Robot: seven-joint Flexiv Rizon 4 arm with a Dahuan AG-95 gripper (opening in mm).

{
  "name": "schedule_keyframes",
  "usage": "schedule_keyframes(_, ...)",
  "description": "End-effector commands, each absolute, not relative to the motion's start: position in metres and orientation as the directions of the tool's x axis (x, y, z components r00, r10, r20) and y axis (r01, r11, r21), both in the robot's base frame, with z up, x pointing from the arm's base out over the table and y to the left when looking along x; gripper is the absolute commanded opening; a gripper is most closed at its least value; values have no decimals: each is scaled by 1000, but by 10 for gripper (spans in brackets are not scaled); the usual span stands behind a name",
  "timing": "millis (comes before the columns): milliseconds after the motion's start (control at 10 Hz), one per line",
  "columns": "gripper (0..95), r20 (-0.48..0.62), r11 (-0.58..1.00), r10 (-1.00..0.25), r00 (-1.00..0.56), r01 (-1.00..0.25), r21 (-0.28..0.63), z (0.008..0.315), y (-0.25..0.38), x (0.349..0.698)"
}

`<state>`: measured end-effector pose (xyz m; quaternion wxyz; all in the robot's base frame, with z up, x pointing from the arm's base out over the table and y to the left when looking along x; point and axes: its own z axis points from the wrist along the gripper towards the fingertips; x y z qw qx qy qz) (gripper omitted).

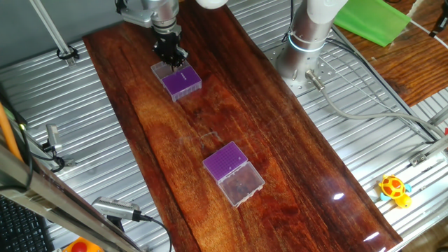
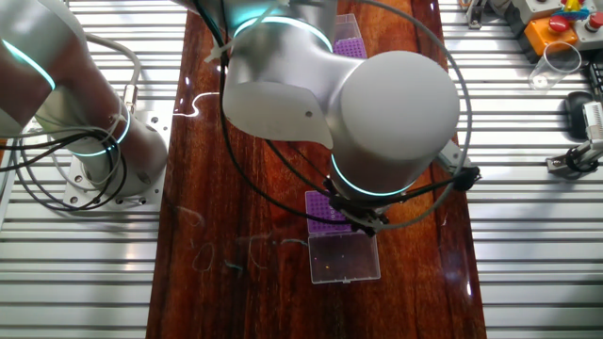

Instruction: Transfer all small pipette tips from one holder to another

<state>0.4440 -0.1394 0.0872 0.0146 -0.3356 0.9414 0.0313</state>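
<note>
Two clear holders with purple inserts stand on the dark wooden board (image 1: pixel 280 147). The far holder (image 1: pixel 182 81) has its clear lid folded open beside it. My gripper (image 1: pixel 171 59) hangs right over its back edge, fingertips down at the insert. The dark fingers sit close together, and I cannot see whether anything is between them. The small pipette tips are too tiny to pick out; one faint speck (image 1: pixel 183 74) shows on the purple. The near holder (image 1: pixel 227 162) lies open and apart from the gripper. In the other fixed view the arm hides the gripper above one holder (image 2: pixel 323 207); the other holder (image 2: pixel 350 43) is at the top.
The arm's base (image 1: pixel 308 42) stands on the slatted metal table to the right of the board, with cables trailing from it. A green sheet (image 1: pixel 371 19) and a yellow toy (image 1: pixel 394 190) lie off the board. An orange button box (image 2: pixel 554 26) and a clear cup (image 2: pixel 556 64) sit at one corner.
</note>
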Motion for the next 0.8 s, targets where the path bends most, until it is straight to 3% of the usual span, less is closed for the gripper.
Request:
schedule_keyframes(100,0,-51,773,-631,-774,-633,48,86,-139,442)
schedule_keyframes(800,0,-54,773,-631,-774,-633,43,81,-140,439)
